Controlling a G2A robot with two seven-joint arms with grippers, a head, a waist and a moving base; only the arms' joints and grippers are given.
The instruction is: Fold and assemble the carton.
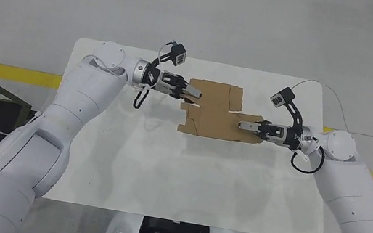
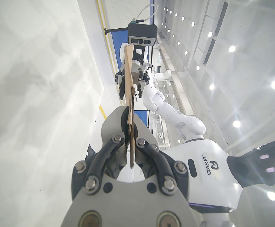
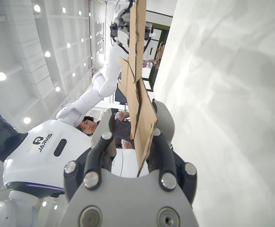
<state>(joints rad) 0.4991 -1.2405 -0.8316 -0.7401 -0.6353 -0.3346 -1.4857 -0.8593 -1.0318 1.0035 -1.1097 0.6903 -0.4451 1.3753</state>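
The carton [image 1: 213,110] is held upper centre, long axis left-to-right over the table [image 1: 162,179]: pinched by the left jaws (edge-on), merely straddled by the parted right jaws.

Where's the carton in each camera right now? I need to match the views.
Top view: carton, flattened, over the white table's far half.
Left wrist view: carton edge-on, pinched in the left gripper.
Right wrist view: carton edge-on between the fingers of the right gripper.
Shared landmark: the white table.
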